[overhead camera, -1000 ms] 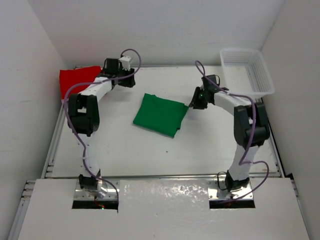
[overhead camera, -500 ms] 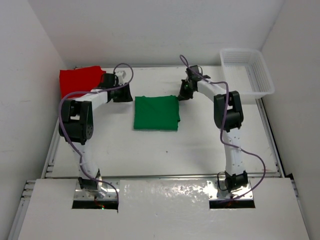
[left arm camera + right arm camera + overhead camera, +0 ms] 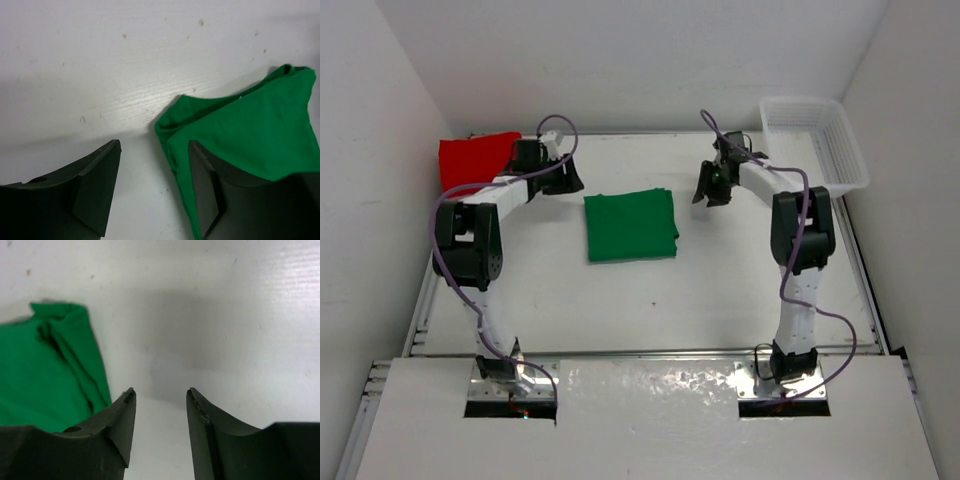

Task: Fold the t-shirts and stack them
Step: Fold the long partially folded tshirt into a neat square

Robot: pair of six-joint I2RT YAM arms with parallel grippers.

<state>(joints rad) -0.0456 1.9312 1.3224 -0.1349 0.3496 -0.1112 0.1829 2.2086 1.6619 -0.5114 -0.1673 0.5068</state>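
Green t-shirt (image 3: 630,226) between left gripper (image 3: 564,183), right gripper (image 3: 711,194)

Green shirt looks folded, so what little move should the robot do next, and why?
Probably close the left hand on the green t-shirt corner beside its fingers, to carry it onto the red t-shirt at the far left. The green one lies folded, and the right hand is open and empty too.

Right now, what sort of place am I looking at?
Probably a robot lab test cell: bare white walls box in a table, a left arm and right arm are bolted at its near edge, and a folded green t-shirt lies between them.
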